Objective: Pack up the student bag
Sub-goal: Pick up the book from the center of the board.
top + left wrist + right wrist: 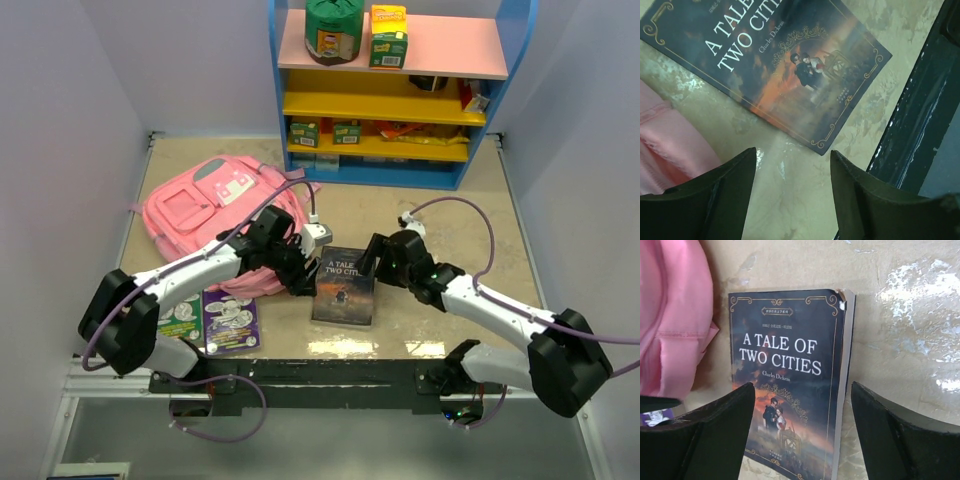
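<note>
The pink student bag lies at the back left of the table; its fabric also shows in the left wrist view and the right wrist view. A dark book, "A Tale of Two Cities", lies flat in the middle, just right of the bag. My left gripper is open and empty at the book's left edge, over bare table; the book lies ahead of it. My right gripper is open and empty, low over the book's far right part, its jaws either side of the book's right edge.
A purple booklet and a green one lie at the front left, by the left arm. A blue shelf unit with boxes stands at the back. A dark rail runs along the table's near edge.
</note>
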